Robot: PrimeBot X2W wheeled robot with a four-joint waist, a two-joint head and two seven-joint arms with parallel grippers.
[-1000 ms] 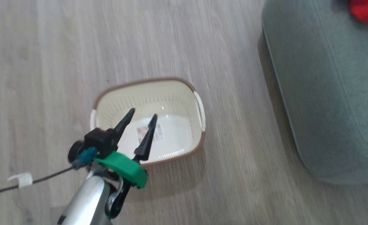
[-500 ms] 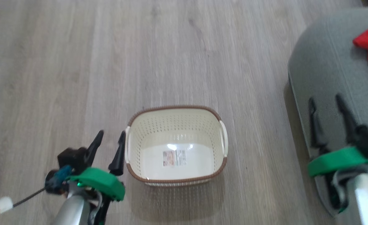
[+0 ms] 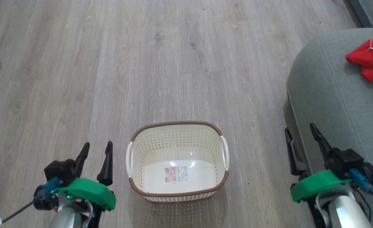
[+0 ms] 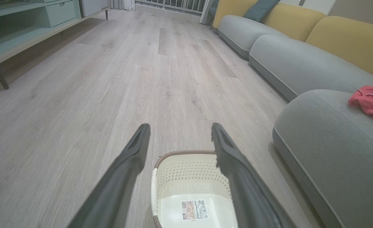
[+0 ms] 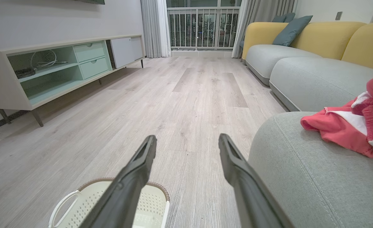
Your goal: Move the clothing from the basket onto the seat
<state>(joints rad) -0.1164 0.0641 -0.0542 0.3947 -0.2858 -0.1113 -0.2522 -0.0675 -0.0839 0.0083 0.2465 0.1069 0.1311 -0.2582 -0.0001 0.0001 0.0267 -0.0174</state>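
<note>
Clothing (image 3: 368,61) is seen heaped on seat (image 3: 332,95), right of basket (image 3: 176,122) & farther off; only a sticker (image 3: 176,174) lies in basket. R gripper (image 3: 300,127), right of basket, is judged nearer the heap than L gripper (image 3: 98,143), on basket's left. Both are held wide, nothing gripped.

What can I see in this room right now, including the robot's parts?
basket: one, cream with brown rim, on the floor
sticker: one, white, inside the basket
clothing: one heap, red and white, on the seat
seat: one, grey, right of the basket
sofa: one, grey with yellow backs, beyond the seat
cushions: two, teal, on the sofa
cabinet: one, pale with green shelves, opposite the sofa
left gripper: one, dark, open, left of the basket
right gripper: one, dark, open, by the seat
</note>
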